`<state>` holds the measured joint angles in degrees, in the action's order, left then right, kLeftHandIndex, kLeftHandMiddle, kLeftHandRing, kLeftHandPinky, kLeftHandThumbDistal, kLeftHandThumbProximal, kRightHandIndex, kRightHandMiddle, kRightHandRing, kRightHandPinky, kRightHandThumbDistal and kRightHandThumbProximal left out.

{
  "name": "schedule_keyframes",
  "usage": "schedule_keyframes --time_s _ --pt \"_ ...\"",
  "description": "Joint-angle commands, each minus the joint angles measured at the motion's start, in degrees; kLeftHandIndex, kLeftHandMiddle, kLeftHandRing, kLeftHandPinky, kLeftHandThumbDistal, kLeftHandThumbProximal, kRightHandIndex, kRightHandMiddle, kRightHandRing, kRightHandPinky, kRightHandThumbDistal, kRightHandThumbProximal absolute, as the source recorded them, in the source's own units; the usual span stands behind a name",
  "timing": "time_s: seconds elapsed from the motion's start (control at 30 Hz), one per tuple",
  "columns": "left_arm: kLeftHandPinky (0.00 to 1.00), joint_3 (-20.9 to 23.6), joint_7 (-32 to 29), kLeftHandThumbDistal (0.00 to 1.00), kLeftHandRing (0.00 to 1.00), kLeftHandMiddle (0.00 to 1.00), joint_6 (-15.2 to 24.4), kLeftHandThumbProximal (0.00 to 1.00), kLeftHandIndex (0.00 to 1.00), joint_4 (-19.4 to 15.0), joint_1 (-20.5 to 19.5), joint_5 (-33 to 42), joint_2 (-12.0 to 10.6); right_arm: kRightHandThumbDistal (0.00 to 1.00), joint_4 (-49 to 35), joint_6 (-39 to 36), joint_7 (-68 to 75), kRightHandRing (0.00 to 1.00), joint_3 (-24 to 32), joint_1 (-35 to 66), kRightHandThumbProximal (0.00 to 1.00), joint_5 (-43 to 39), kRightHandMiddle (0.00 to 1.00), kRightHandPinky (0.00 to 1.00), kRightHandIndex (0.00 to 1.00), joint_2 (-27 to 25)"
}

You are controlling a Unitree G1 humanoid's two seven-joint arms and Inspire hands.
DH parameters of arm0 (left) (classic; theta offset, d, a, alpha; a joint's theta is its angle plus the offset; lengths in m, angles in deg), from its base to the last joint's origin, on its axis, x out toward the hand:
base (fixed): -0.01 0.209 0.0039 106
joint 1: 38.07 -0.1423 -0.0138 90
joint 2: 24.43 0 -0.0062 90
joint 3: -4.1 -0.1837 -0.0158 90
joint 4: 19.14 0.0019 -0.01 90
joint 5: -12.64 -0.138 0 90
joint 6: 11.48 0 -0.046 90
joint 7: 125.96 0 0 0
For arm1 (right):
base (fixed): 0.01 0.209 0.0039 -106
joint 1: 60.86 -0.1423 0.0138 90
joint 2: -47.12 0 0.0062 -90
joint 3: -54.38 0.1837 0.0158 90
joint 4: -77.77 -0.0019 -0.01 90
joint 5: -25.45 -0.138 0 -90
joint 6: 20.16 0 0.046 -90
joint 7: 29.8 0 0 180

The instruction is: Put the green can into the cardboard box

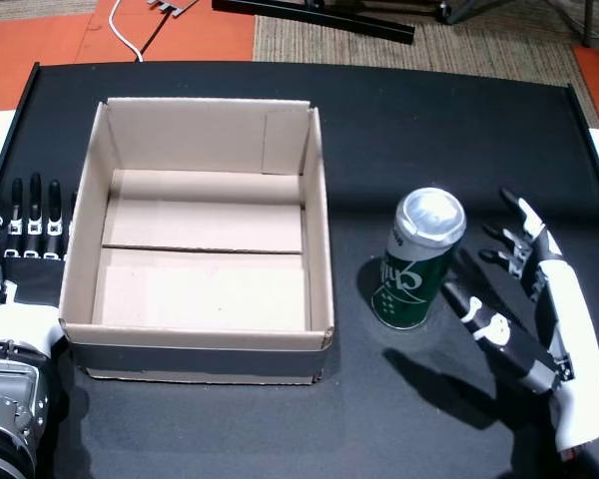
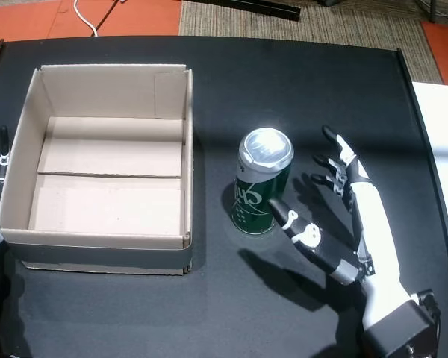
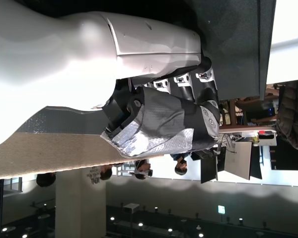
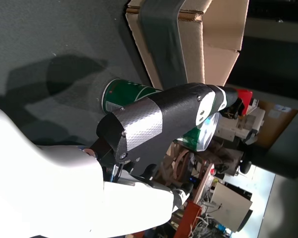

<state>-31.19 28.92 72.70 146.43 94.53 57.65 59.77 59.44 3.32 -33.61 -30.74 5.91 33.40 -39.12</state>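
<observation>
Nearest the right wrist camera: right hand (image 4: 154,129), its dark thumb crossing in front of the green can (image 4: 126,94). In both head views, seen spread wide above the black table (image 1: 449,110), fingers (image 1: 514,235) fanned apart to the right of the can and thumb (image 2: 302,233) reaching toward its near side. Holding nothing; thumb tip close beside the can's upper part, contact not clear from any view.

Upright on the table just beside that hand, the green can (image 1: 419,261), silver top with pull tab facing up, white lettering on its green side. Near the right wall of the cardboard box (image 1: 319,200) but apart from it, a strip of bare table between them.

Further left, the open cardboard box (image 2: 188,112), flaps folded down inside to form the floor, a seam running across the middle, dark tape along the outside of its near wall.

Beyond the box's left wall, left hand (image 1: 30,222) held just above the table, dark fingers straight and side by side, pointing away, gripping nothing. In the left wrist view, the same hand (image 3: 164,114) with fingers extended over the table.

Past the table's far edge, orange floor (image 1: 70,35) and woven mat (image 1: 399,48).
</observation>
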Motion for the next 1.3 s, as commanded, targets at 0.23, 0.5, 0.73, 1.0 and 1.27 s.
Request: schedule_keyframes --time_s 0.23,0.5,0.73,1.0,1.27 --pt "0.75 -0.2 1.7 0.0 0.64 0.55 -0.1 0.48 0.55 1.5 -2.5 -0.2 -0.5 1.0 1.1 4.4 -2.2 0.96 -0.4 -4.2 0.59 0.0 0.93 1.0 0.84 0.4" --pt "0.74 0.1 2.2 0.0 0.63 0.54 0.3 0.47 0.53 1.5 -2.2 -0.1 -0.8 1.0 2.1 8.0 -1.1 0.96 -2.6 -8.7 0.61 2.6 0.93 1.0 0.85 -0.2" --pt "0.75 0.1 2.5 0.0 0.63 0.55 0.6 0.48 0.54 1.4 -2.0 -0.1 -0.9 1.0 2.8 10.7 -0.7 0.97 -3.6 -11.6 0.64 3.7 0.94 1.0 0.86 -0.2" --pt "0.76 0.0 3.2 0.0 0.65 0.56 0.7 0.51 0.54 1.4 -1.7 -0.1 -0.9 1.0 3.1 12.2 -2.5 0.97 -3.8 -13.0 0.63 3.2 0.94 1.0 0.85 -0.1" --pt "0.78 0.2 3.1 0.0 0.65 0.56 0.5 0.49 0.54 1.4 -1.8 0.1 -0.8 1.0 3.4 14.4 -1.3 0.96 -4.9 -14.0 0.65 4.7 0.94 1.0 0.85 -0.1"
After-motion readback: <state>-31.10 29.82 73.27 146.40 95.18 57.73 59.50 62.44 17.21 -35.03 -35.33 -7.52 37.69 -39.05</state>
